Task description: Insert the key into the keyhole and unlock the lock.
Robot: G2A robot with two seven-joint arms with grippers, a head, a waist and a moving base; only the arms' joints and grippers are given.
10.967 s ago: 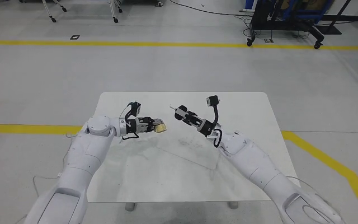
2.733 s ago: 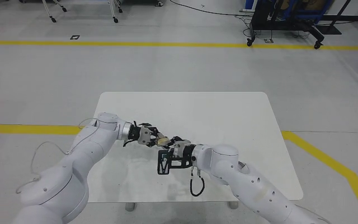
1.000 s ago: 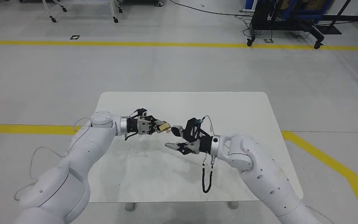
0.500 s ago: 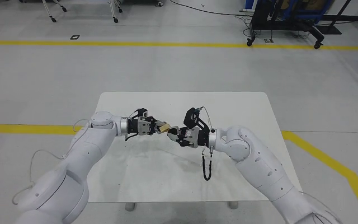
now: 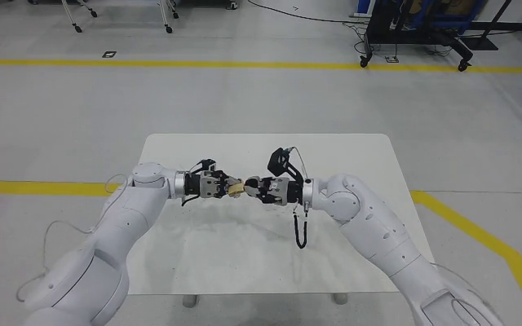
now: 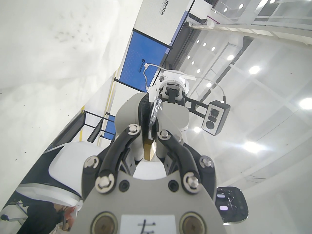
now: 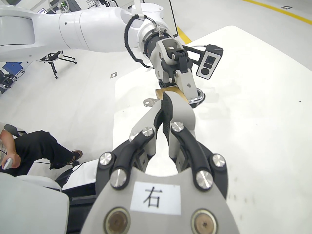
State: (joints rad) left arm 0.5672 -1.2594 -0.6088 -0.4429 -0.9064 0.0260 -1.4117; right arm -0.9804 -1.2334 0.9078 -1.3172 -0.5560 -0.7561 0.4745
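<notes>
Left gripper [image 6: 148,133] clamps the lock [image 7: 168,91], key [image 7: 148,102] sticking from 1 end; right gripper [image 7: 167,107] has fingers together, tips against the lock (both above the table [image 5: 351,163]).

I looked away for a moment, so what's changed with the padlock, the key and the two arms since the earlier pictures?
The small silver key, held apart in the right pincer eleven seconds ago, now juts from the brass padlock beside that pincer's shut tips. A second ago the right pincer was already right by the padlock; it is still there. The left pincer has gripped the padlock throughout.
</notes>
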